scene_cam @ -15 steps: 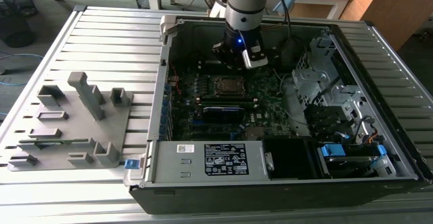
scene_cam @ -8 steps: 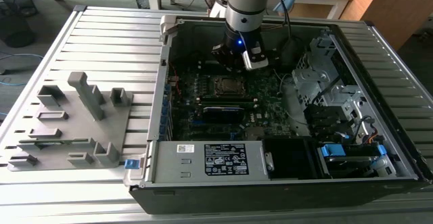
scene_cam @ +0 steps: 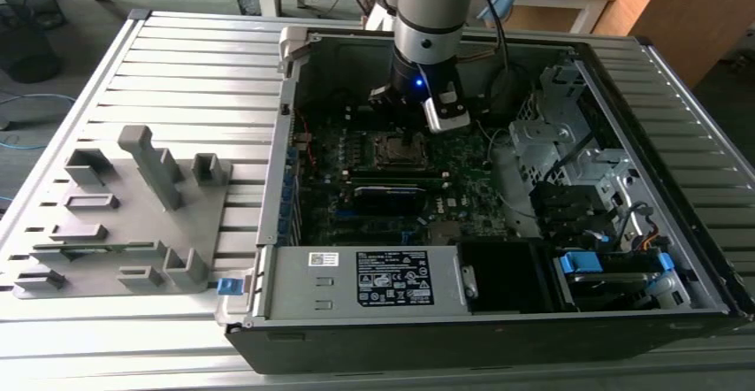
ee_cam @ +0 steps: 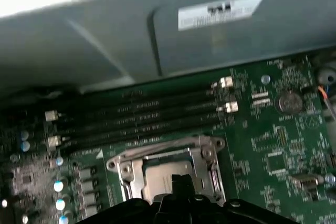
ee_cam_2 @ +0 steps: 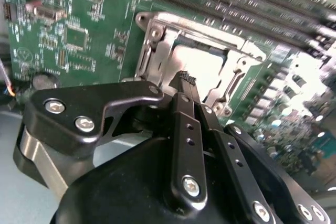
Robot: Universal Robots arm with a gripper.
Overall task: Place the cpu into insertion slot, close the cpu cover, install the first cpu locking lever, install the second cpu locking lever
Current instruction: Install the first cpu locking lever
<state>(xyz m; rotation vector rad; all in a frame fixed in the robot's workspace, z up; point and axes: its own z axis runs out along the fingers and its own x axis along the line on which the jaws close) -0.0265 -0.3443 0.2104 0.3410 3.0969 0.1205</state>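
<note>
Hovering right over the insertion slot (ee_cam_2: 197, 69), the claw (ee_cam_2: 185, 80) had its fingers pinched together on nothing, cpu (ee_cam: 167, 178) seated under the cpu cover (ee_cam: 164, 153) directly below.

We see a green motherboard (ee_cam: 273, 145) speckled with silver parts, a dull silver-grey cpu (ee_cam: 165, 179) inside a silvery cpu cover (ee_cam: 123, 161), a glossy black gripper (ee_cam_2: 185, 82), and black memory slots (ee_cam: 142, 116).

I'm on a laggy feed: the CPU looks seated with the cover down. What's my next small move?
Probably a short descent toward the socket edge to reach a locking lever. The gripper, fingers together, hovers just above the cpu cover, which lies flat around the cpu. I can't tell whether either lever is latched, so go slowly.
</note>
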